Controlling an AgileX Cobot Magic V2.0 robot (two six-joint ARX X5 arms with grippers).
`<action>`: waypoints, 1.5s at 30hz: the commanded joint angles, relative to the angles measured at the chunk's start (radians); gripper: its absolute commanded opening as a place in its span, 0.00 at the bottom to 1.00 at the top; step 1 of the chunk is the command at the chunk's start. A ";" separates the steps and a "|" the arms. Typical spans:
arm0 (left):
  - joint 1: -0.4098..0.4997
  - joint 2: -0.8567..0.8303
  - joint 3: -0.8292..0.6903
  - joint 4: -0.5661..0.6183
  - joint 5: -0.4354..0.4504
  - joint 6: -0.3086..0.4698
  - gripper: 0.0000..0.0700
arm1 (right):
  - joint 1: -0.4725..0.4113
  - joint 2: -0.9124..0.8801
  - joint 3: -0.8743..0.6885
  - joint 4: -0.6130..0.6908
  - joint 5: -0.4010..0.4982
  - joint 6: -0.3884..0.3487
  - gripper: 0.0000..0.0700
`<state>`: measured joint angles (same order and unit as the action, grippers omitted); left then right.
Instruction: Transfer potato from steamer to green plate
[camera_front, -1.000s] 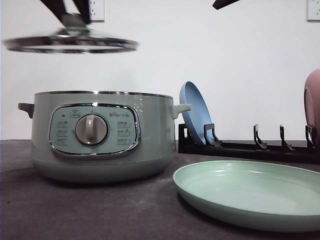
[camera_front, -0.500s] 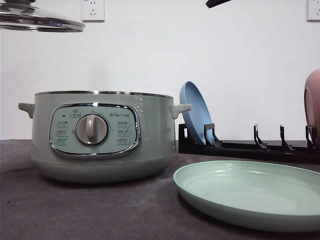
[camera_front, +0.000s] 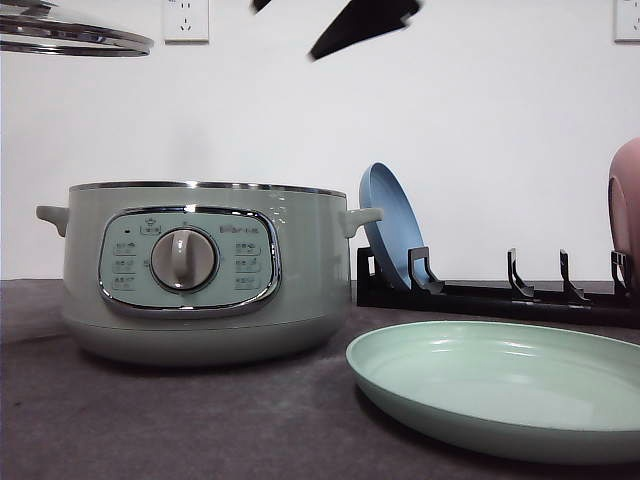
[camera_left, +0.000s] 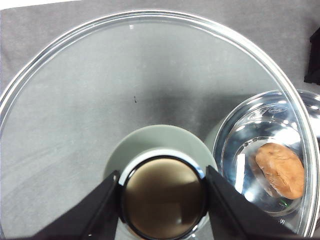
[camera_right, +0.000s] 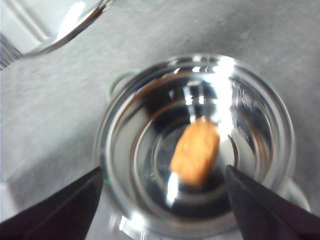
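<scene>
— On the dark table, what stands where?

— Steamer (camera_front: 200, 270) at left, uncovered. Green plate (camera_front: 505, 385) right of it and nearer the camera, apart from it, nothing on it. Behind, a black rack (camera_front: 495, 292) holds a blue plate (camera_front: 390, 225) on edge; a pink dish (camera_front: 626, 215) at the far right edge.

— Location of the potato?

— Lying in the steamer's shiny metal bowl, seen from the right wrist (camera_right: 196, 152) and, through the glass, from the left wrist (camera_left: 280, 170).

— The lid?

— Glass lid (camera_front: 75, 35) is up in the air, high at left, clear of the pot.

— Left gripper?

— Left gripper (camera_left: 162, 197) has its fingers pressed against both sides of the lid's knob (camera_left: 162, 197), clamped.

— Right gripper?

— Right gripper (camera_right: 162, 200) hovers above the pot's mouth, fingers spread wide apart, holding nothing, potato below between them.
</scene>
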<state>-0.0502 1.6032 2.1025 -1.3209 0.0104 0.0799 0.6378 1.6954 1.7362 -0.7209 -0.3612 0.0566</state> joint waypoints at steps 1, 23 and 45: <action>0.000 -0.013 0.046 0.033 0.002 -0.006 0.00 | 0.017 0.078 0.062 -0.001 0.009 -0.005 0.70; -0.001 -0.013 0.046 0.028 0.002 -0.006 0.00 | 0.099 0.456 0.216 0.037 0.248 0.004 0.73; -0.002 -0.013 0.046 0.026 0.003 -0.010 0.00 | 0.106 0.543 0.216 0.021 0.246 0.036 0.74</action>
<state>-0.0502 1.6032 2.1025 -1.3293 0.0101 0.0765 0.7334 2.2069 1.9274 -0.7013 -0.1130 0.0787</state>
